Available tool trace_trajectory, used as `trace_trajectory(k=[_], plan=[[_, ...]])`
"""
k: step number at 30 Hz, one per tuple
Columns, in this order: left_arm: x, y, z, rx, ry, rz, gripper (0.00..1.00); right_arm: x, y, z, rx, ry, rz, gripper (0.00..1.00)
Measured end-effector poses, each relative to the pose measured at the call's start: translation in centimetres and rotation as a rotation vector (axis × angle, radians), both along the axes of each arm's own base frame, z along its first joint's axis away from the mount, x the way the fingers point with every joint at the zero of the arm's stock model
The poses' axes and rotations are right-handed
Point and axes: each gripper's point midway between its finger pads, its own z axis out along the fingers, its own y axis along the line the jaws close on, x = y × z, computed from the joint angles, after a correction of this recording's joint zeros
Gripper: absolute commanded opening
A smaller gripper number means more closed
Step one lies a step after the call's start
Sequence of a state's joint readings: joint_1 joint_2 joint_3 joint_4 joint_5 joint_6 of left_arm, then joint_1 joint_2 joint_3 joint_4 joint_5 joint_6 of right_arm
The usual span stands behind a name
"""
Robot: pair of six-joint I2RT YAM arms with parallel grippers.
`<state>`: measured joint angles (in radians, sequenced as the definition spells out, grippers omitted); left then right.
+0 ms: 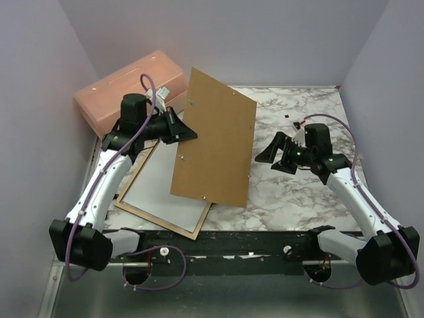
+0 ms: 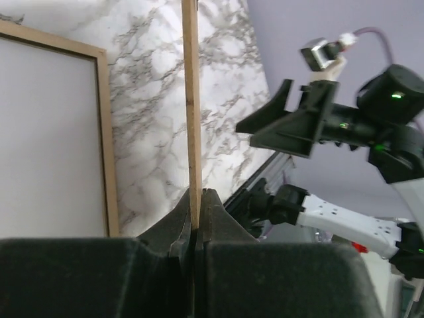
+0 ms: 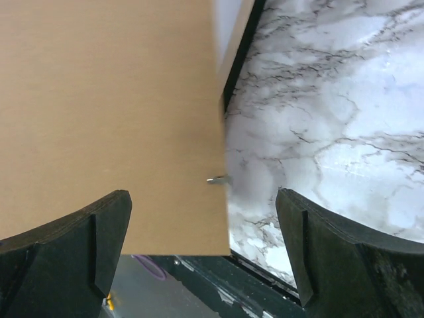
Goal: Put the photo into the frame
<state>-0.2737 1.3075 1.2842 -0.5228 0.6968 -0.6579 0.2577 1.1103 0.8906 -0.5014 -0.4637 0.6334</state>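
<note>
The frame [image 1: 156,220] lies tan back up at the table's left, and in the left wrist view its tan rim [image 2: 106,132] runs down the left side. A white sheet [image 1: 164,191] fills its opening; I cannot tell whether this is the photo's plain back, and no printed side shows. My left gripper [image 1: 184,130] is shut on the upper left edge of the brown backing board [image 1: 215,146], which is held tilted above the frame. The left wrist view shows the board edge-on [image 2: 191,99] between the left gripper's [image 2: 197,199] closed pads. My right gripper [image 1: 268,154] stands open just right of the board [image 3: 112,112], not touching it; its jaws [image 3: 204,205] are wide apart.
A pink box [image 1: 129,86] stands at the back left behind my left arm. Lilac walls close in the marble table [image 1: 305,192] on three sides. A black rail [image 1: 232,242] runs along the near edge. Small metal tabs [image 3: 217,179] stick out of the board's edge.
</note>
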Motion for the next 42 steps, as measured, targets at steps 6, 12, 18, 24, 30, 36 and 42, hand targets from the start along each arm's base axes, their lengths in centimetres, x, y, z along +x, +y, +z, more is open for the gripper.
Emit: trace_trajectory(k=[6, 12, 18, 24, 30, 36, 42], plan=[[-2.5, 2.3, 2.1, -0.201, -0.057, 0.030, 0.00, -0.3, -1.5, -1.2, 0.129, 0.020, 0.005, 1.00], [-4.4, 2.0, 2.4, -0.332, -0.046, -0.027, 0.00, -0.7, 0.1, 2.0, 0.291, -0.090, 0.136, 1.00], [-5.4, 1.8, 3.5, -0.415, -0.060, -0.094, 0.00, -0.9, 1.3, 4.7, 0.390, -0.168, 0.230, 0.94], [-5.8, 1.9, 3.9, -0.461, -0.083, -0.124, 0.00, -2.0, 2.1, 7.8, 0.524, -0.225, 0.294, 0.82], [-5.4, 1.9, 3.5, -0.472, -0.082, -0.127, 0.00, -3.4, 2.4, 11.8, 0.633, -0.282, 0.349, 0.57], [-5.2, 1.9, 3.3, -0.490, -0.072, -0.133, 0.00, -3.5, 2.2, 12.8, 0.665, -0.267, 0.343, 0.07], [-5.0, 1.9, 2.8, -0.487, -0.068, -0.133, 0.65, -3.6, 2.2, 13.1, 0.663, -0.266, 0.350, 0.00]])
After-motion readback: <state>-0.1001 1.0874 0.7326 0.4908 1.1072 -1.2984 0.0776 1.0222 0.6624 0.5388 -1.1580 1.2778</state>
